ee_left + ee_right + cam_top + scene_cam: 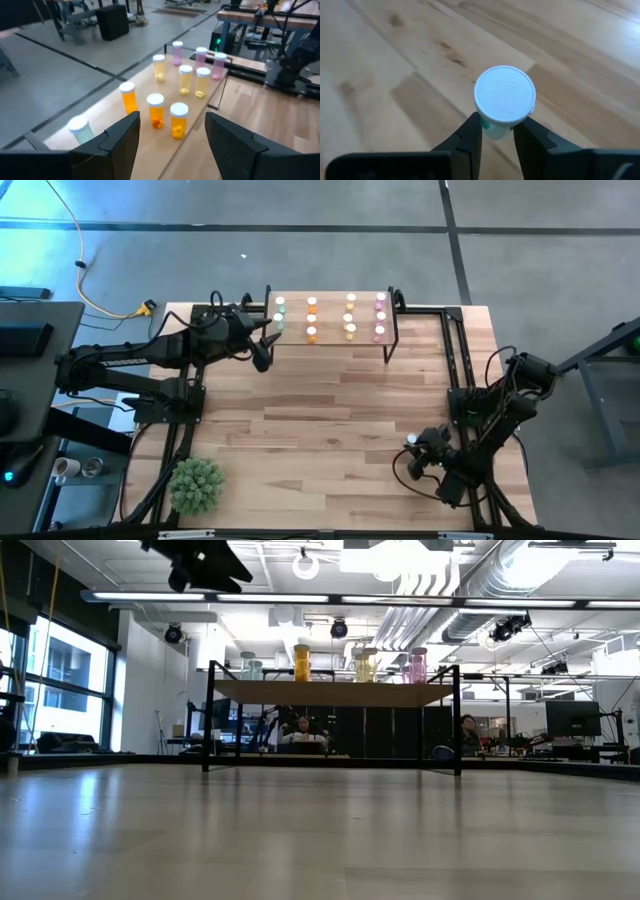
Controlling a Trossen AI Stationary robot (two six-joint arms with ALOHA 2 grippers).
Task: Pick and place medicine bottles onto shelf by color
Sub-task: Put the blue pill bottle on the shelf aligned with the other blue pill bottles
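The shelf (335, 340) stands at the table's far edge on black legs. Medicine bottles stand on it in columns by colour: green (80, 128), orange (155, 111), yellow (185, 80) and pink (201, 58). In the low view the same colours show in a row on the shelf (335, 693). My left gripper (263, 352) hovers open and empty by the shelf's left end, above the table (200, 560). My right gripper (412, 443) is near the table's near right corner, shut on a green bottle with a white cap (505, 95). My right gripper pinches the green bottle's body (492, 131) just under the white cap, between its two fingertips (470, 137). The fingers come in at a slant, and the cap faces up toward the wrist camera. Whether the bottle's base touches the table is hidden by the cap.
A green spiky plant ornament (195, 485) sits at the table's near left corner. Black frame rails (455, 360) run along the table's sides. The wide middle of the tabletop (330, 410) is bare wood. People sit in the room beyond the shelf (300, 730).
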